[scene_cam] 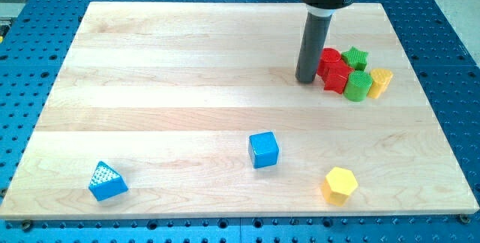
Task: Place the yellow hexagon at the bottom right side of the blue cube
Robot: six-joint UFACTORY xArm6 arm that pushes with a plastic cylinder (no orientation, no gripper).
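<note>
The yellow hexagon (340, 184) lies near the view's bottom right on the wooden board (172, 70). The blue cube (263, 150) sits to its upper left, about a hundred pixels away. My tip (305, 80) is at the lower end of the dark rod, in the view's upper right, far above both blocks. It stands just left of a cluster of red, green and yellow blocks.
The cluster holds two red blocks (333, 70), a green star (355, 58), a green cylinder (358, 86) and a yellow block (380, 82). A blue triangular block (107, 181) lies at the view's bottom left. A blue perforated table surrounds the board.
</note>
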